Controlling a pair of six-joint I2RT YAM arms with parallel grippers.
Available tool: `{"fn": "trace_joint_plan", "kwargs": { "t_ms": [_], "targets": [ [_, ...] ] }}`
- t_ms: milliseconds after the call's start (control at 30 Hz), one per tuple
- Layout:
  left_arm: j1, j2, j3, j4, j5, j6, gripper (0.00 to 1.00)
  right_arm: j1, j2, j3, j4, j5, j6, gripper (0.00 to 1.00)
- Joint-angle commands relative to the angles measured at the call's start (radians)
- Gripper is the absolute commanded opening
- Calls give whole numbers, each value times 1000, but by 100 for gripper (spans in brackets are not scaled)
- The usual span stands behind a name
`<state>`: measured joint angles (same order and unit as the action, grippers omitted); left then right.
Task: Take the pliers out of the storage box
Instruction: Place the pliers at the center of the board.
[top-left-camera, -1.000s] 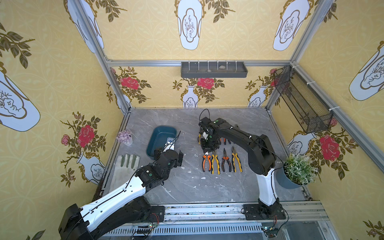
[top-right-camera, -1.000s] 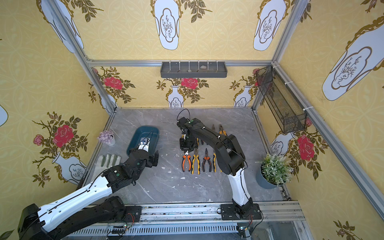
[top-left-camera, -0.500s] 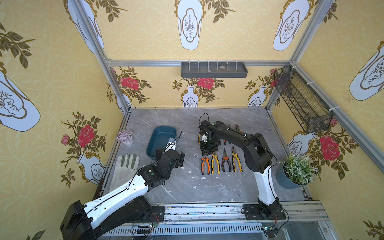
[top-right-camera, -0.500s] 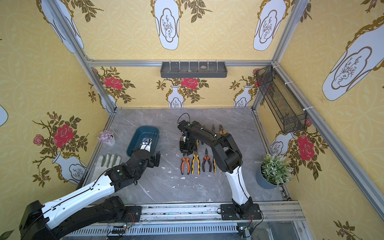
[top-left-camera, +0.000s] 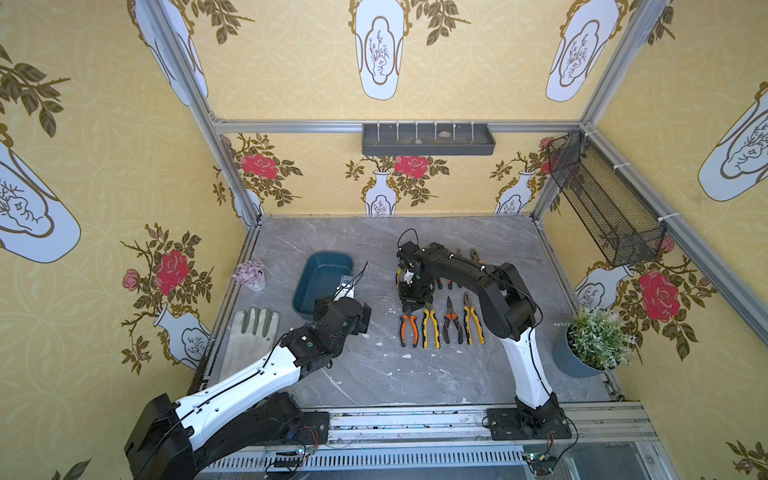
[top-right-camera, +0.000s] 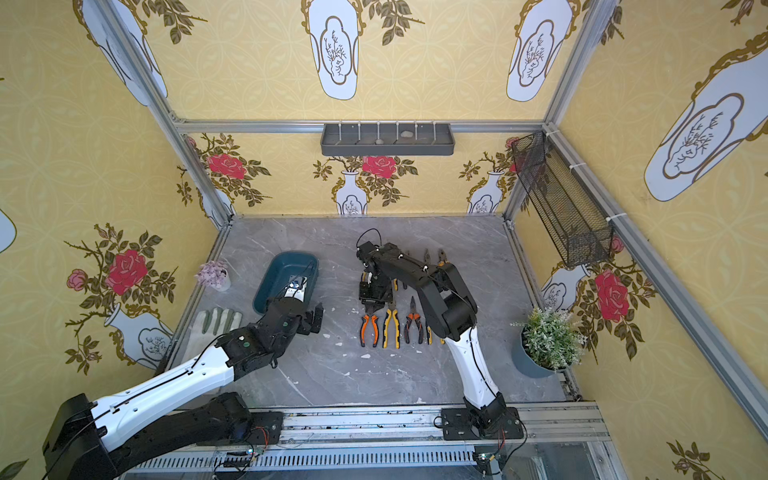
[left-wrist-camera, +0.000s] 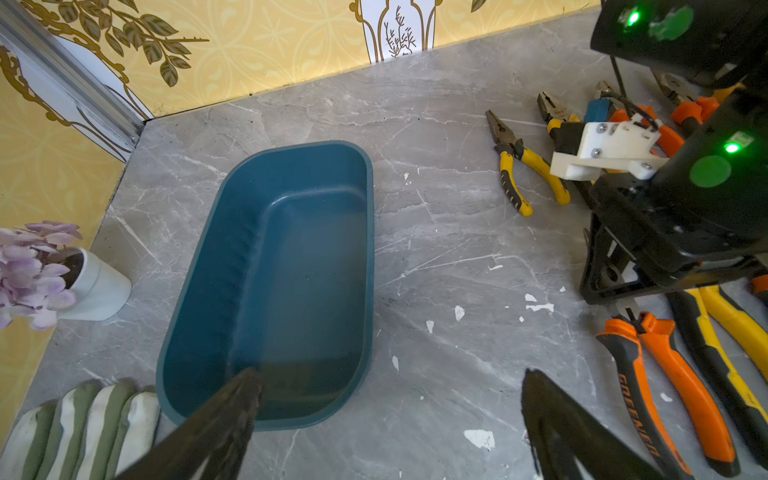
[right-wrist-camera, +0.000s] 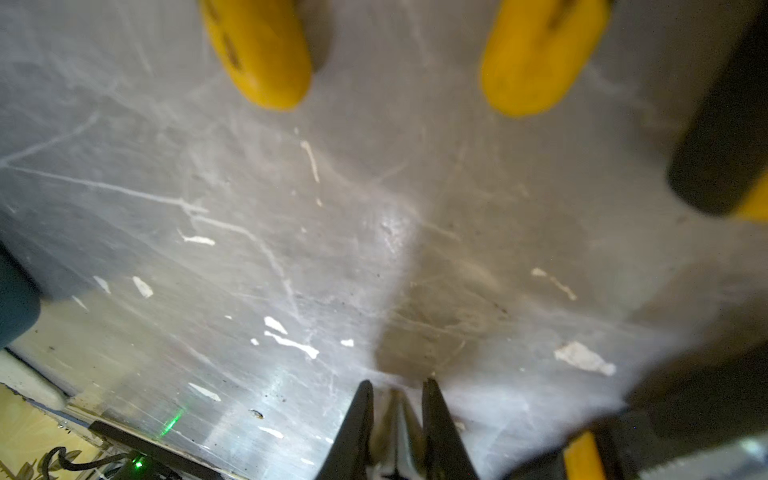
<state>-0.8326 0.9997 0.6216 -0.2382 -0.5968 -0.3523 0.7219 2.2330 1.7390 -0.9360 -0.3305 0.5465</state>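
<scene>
The left arm (top-left-camera: 249, 374) reaches in from the 7 o'clock corner of the worktop (top-left-camera: 374, 374), the left tool (left-wrist-camera: 390, 374) spread wide at the 5 o'clock corner of the storage box (left-wrist-camera: 270, 270). The right arm (top-left-camera: 528, 357) rises at 5 o'clock and points the right tool (right-wrist-camera: 397, 382) down, pinched on the metal nose of the orange-handled pliers (left-wrist-camera: 681, 382). The pliers (left-wrist-camera: 540, 168) lie on the worktop at the box's 3 o'clock; the box shows only bare blue floor, and the grey wall tray (top-left-camera: 428, 148) at 12 o'clock holds two small pale lumps (top-left-camera: 444, 134).
</scene>
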Motion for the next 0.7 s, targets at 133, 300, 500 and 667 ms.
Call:
{"fn": "trace_joint_plan", "kwargs": {
  "t_ms": [133, 300, 500, 667],
  "targets": [
    [15, 7, 3, 24, 21, -9, 99, 1, 17, 17, 22, -4, 10, 24],
    [21, 7, 0, 24, 28, -13, 99, 4, 24, 12, 20, -3, 9, 27],
    [23, 6, -3, 27, 32, -13, 99, 8, 24, 4, 21, -1, 9, 28],
    [25, 10, -3, 27, 32, -13, 99, 11, 24, 1, 22, 5, 6, 26]
  ]
}}
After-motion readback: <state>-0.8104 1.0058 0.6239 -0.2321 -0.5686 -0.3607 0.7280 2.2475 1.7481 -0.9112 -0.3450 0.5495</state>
